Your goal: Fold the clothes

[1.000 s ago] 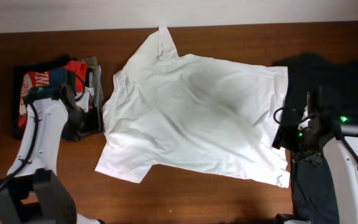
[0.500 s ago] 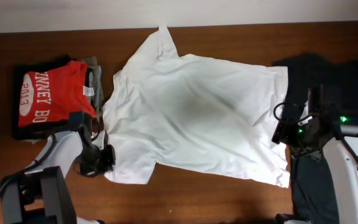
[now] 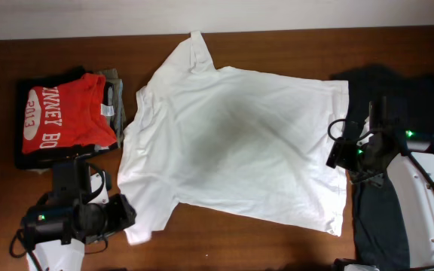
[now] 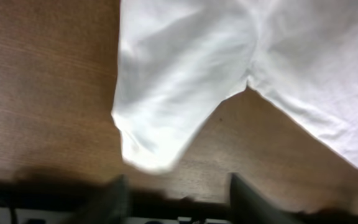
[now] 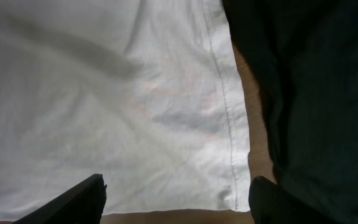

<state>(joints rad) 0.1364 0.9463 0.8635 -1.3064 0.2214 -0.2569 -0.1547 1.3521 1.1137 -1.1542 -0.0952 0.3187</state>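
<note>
Since a second ago the left arm has swung off the red shirt point(image 3: 66, 113) and dropped back toward the table's point(image 3: 277, 45) near edge, and the white T-shirt's point(image 3: 232, 143) lower sleeve point(image 4: 160, 118) has slid with it and now lies longer and lower. The left gripper point(image 4: 179, 185) has its fingers spread apart with bare wood between them. The sleeve's rounded end lies just ahead of the fingertips, nearer one finger, and is not pinched. The rest of the T-shirt lies spread flat further ahead of this gripper. The right gripper point(image 5: 178, 183) has edged slightly inward. Its fingers stand wide apart over the T-shirt, whose stitched hem point(image 5: 229, 124) runs ahead of it. A dark garment point(image 5: 316, 93) lies just beyond that hem, to one side of the gripper.
</note>
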